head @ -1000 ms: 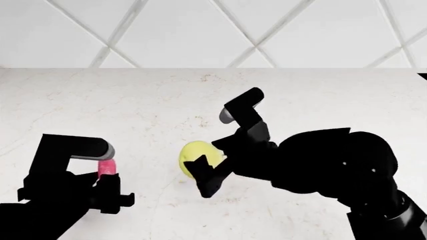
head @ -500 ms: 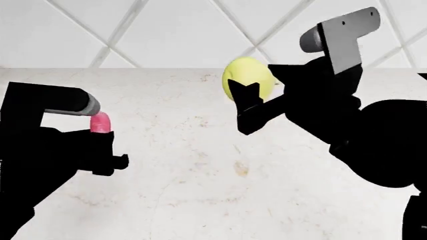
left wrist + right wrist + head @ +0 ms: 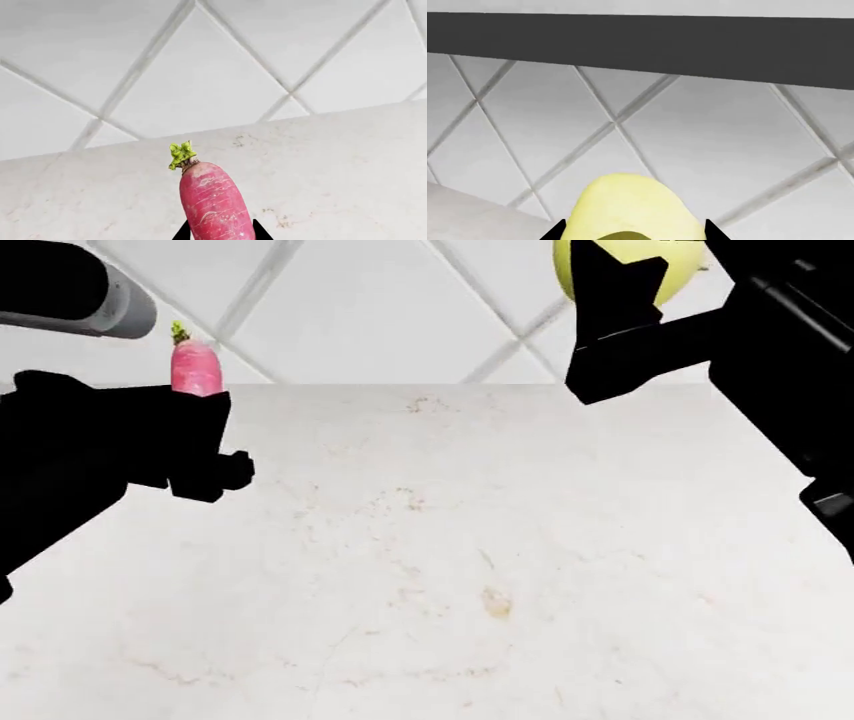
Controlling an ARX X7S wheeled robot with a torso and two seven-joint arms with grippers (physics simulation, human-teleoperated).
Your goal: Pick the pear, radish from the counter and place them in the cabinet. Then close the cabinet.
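Note:
The pink-red radish (image 3: 213, 205) with its green top stands upright between the fingers of my left gripper (image 3: 220, 235), which is shut on it. In the head view the radish (image 3: 195, 370) is at the upper left, held above the white marble counter (image 3: 467, 540) by the left gripper (image 3: 198, 405). The yellow-green pear (image 3: 627, 205) sits in my right gripper (image 3: 634, 236), shut on it. In the head view the pear (image 3: 678, 258) is at the top edge, partly behind the right gripper (image 3: 627, 300). The cabinet is in view only at the top of the right wrist view.
A white wall of diagonal tiles (image 3: 387, 310) rises behind the counter. In the right wrist view a dark grey band (image 3: 640, 45) runs above the tiles. Both black arms fill the sides of the head view.
Both arms have risen from counter height. The radish and the pear have gone up with them and now hang in front of the tiled wall.

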